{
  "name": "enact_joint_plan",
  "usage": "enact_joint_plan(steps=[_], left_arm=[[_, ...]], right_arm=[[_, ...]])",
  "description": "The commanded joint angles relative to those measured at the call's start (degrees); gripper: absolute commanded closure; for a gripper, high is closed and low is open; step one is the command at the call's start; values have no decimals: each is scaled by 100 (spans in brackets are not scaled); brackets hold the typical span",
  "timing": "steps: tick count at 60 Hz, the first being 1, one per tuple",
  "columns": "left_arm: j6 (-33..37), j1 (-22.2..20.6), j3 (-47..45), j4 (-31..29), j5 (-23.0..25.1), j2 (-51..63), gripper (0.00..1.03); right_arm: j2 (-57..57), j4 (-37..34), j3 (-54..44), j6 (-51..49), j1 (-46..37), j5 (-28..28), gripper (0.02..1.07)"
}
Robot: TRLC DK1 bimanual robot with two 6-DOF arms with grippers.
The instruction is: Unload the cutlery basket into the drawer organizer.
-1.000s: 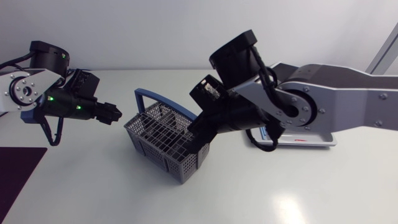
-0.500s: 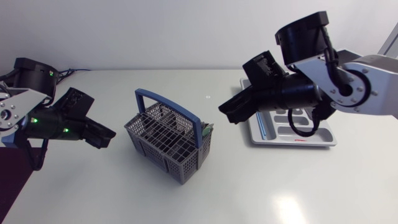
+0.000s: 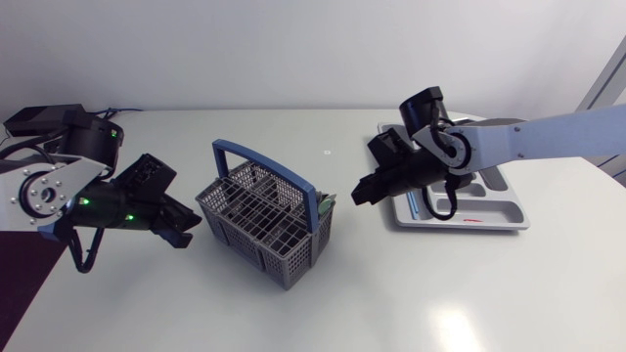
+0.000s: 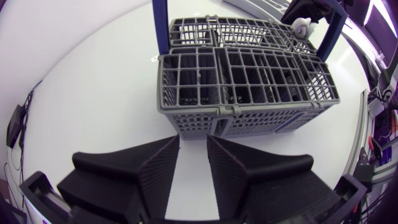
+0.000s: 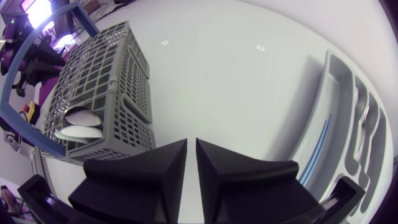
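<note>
A grey plastic grid cutlery basket [image 3: 252,244] with an arched blue handle [image 3: 235,150] is standing upright near the middle of the table. Two pale spoon bowls [image 5: 79,130] are sticking out of one end compartment. A grey compartmented drawer organizer tray [image 3: 471,223] is lying flat, well apart from the basket, and is holding a thin blue item [image 5: 318,146] in a long compartment.

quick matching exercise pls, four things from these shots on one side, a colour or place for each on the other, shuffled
1 basket handle
2 drawer organizer
3 spoons
4 left gripper

a the cutlery basket stands just ahead of it
b blue
c pale grey, flat, with long compartments
d bowls poking out of a basket end compartment

Pairs: 1-b, 2-c, 3-d, 4-a
</note>
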Motion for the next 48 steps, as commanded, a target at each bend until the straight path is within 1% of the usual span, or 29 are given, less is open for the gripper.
enact_joint_plan(steps=[1,11,22,33,48], left_arm=[[81,15,19,175,62,335,73],[29,120,194,457,62,704,73],[-130,120,432,896,62,1029,73],[-323,68,959,1116,62,1583,73],[-429,15,1829,1142,62,2444,73]], right_arm=[[102,34,163,15,203,-93,94],[67,-81,181,59,387,-322,94],[-399,-300,-92,103,545,-682,94],[-671,-520,-232,112,923,-849,94],[-610,-766,-144,191,1679,-911,94]])
